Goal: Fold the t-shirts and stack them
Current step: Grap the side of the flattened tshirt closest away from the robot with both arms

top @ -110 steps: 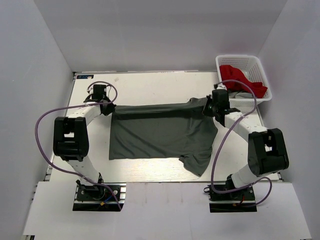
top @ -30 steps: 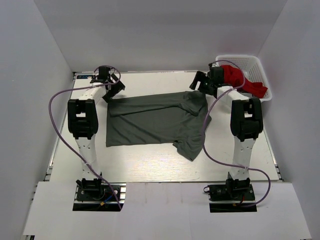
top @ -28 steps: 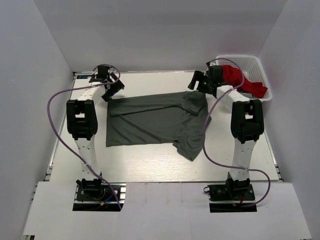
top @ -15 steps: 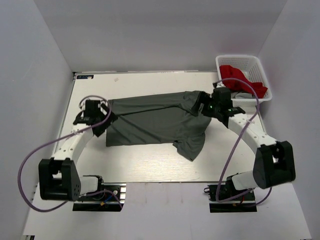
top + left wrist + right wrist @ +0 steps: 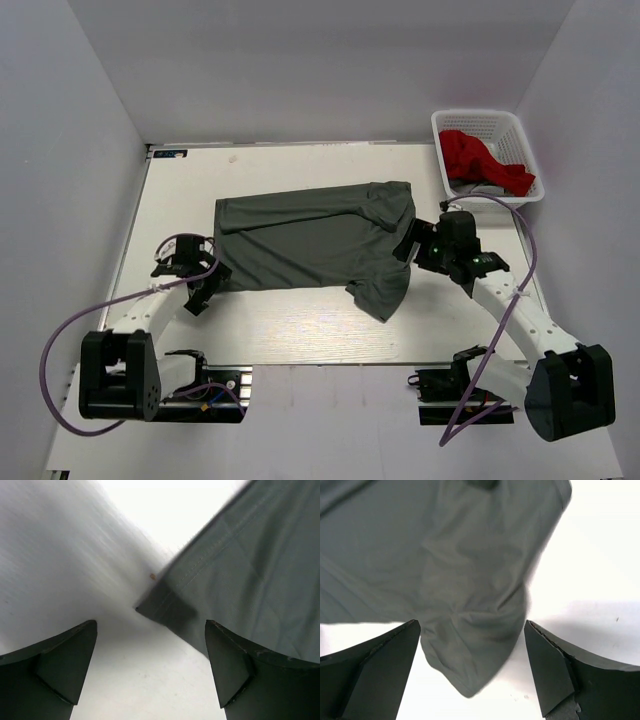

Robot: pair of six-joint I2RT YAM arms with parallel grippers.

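Observation:
A dark olive-grey t-shirt [image 5: 310, 240] lies spread flat on the white table, with its right sleeve [image 5: 385, 295] pointing toward the near edge. My left gripper [image 5: 205, 285] is open beside the shirt's near-left corner. In the left wrist view that corner [image 5: 165, 602] sits just ahead of the open left gripper [image 5: 150, 625], which holds nothing. My right gripper [image 5: 408, 245] hovers open at the shirt's right side. In the right wrist view the sleeve [image 5: 470, 650] lies below the open right gripper [image 5: 471, 625]. A red t-shirt [image 5: 480, 160] lies bunched in the basket.
A white lattice basket [image 5: 520, 125] stands at the far right corner, holding the red shirt and a bit of grey cloth [image 5: 485, 188]. White walls close in the table on the left, back and right. Both arm bases sit at the near edge.
Both arms have swung back from the far edge toward the near side. The left gripper came down to the shirt's near-left corner and the right to its sleeve. The shirt has shifted a little toward the far edge.

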